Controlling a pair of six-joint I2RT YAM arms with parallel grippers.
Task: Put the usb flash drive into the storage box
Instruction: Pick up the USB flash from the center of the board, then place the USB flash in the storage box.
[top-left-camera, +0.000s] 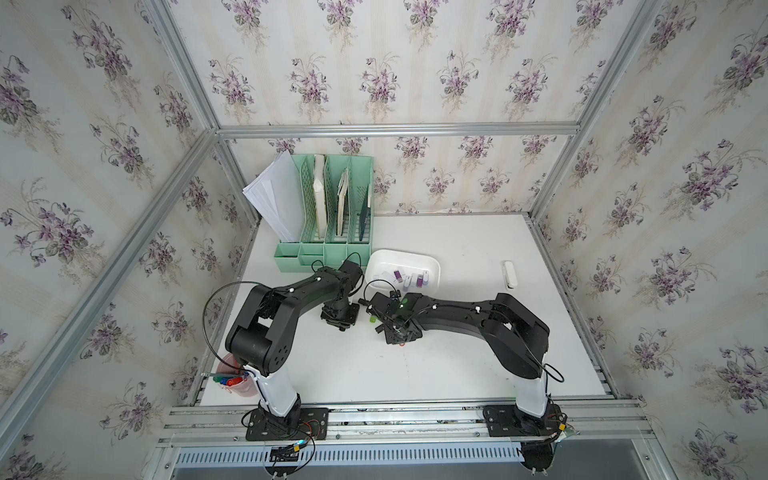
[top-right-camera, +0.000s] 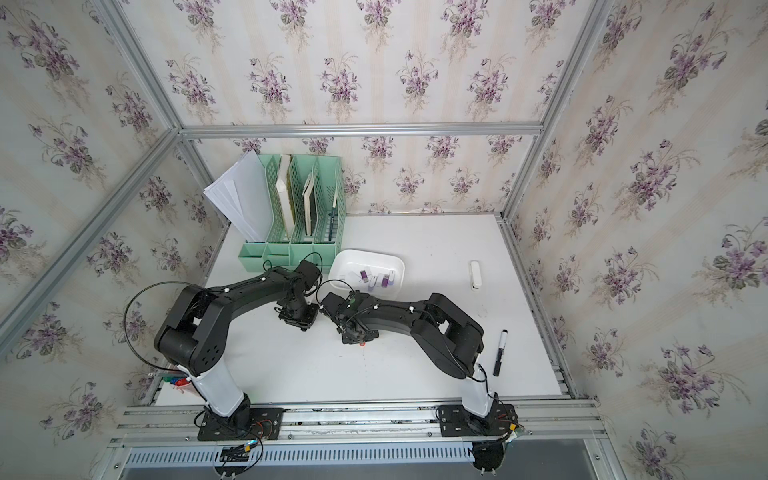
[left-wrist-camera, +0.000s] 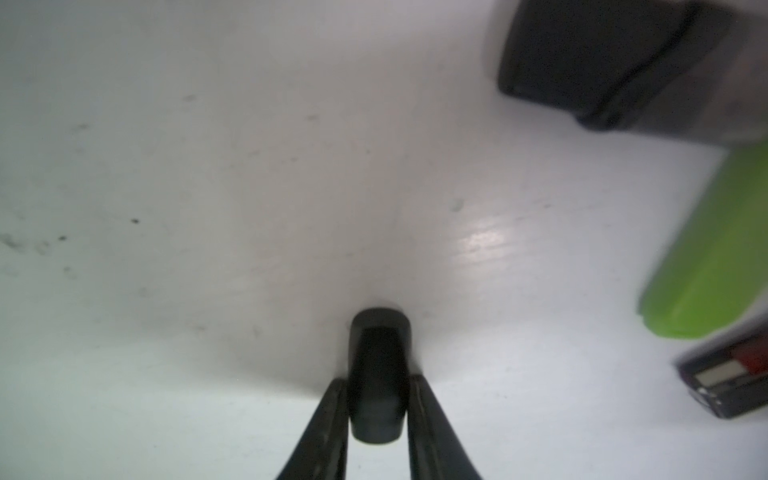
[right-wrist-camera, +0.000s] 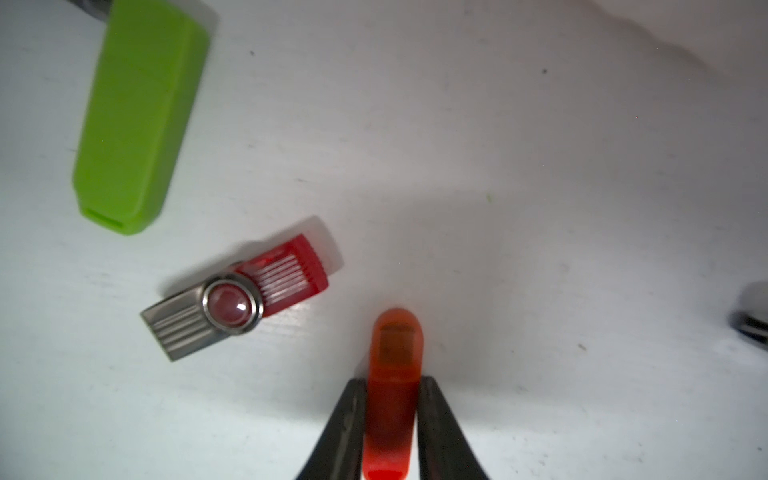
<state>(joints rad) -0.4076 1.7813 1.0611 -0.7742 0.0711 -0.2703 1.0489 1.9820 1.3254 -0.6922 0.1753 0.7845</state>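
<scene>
Both arms arch inward from bases at the lower edge of a top view, the left arm (top-left-camera: 286, 301) and right arm (top-left-camera: 473, 318) nearly meeting at centre frame, wrists bent downward. The left gripper (left-wrist-camera: 378, 382) clamps a small black object (left-wrist-camera: 379, 332); the right gripper (right-wrist-camera: 392, 382) pinches an orange flash drive (right-wrist-camera: 397, 345).

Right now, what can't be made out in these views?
- Black piece in left gripper: left wrist view, blurred; identity unclear.
- Orange drive in right gripper: rear end cut off by right wrist frame edge.
- Drives in storage box: both top views, too small to count.
- Metallic thing: cut off by right wrist frame edge.
</scene>
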